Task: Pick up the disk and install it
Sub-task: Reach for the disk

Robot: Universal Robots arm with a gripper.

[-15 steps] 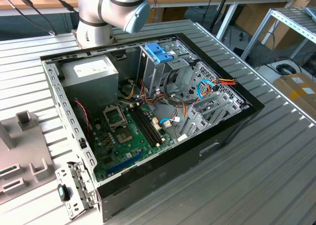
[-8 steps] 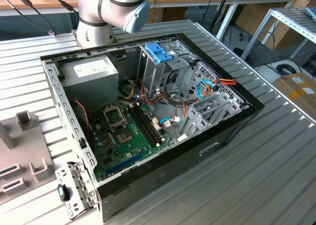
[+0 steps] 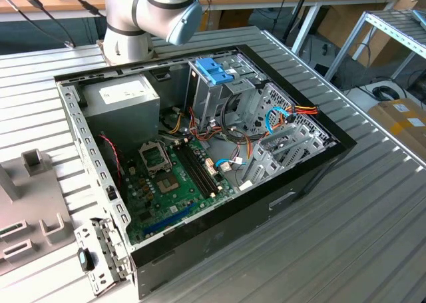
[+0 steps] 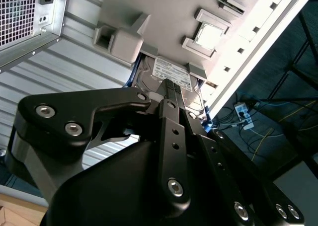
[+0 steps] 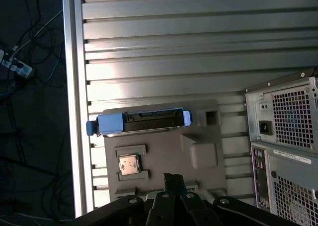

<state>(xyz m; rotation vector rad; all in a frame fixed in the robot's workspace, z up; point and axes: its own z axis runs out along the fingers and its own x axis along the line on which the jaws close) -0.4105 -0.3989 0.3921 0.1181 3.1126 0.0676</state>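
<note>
Ribbed metal table (image 3: pixel 359 236) carries everything. The PC case (image 3: pixel 293 183) lies on its side w/ the panel off, prob. so the inside is reachable from above. The arm (image 3: pixel 150 10) rises behind it. Inside the case: grey PSU (image 3: pixel 123 96) w/ a white sticker, then a metal drive cage (image 3: pixel 223 100) w/ a blue handle (image 3: pixel 214 70) on top. At the exterior view's left of the case sits a grey fixture plate (image 3: pixel 26 216), just beside the case's rear; its moulded pockets seem meant to keep parts at fixed spots for pickup. The disk (image 5: pixel 139 122) is on that plate, well apart from the cage, so install isn't done. It runs along one plate edge w/ one end near the table rim. In the first wrist view it shows edge-on w/ blue carrier ends, so it appears to stand on edge, likely to leave its sides free for a grab; the second wrist view shows its white label. The gripper (image 4: pixel 171 89) hangs over the plate, aimed toward the disk but apart from it; can't tell if it's spread or closed. A small chip (image 5: pixel 129 165) sits in its own pocket beside the disk.
</note>
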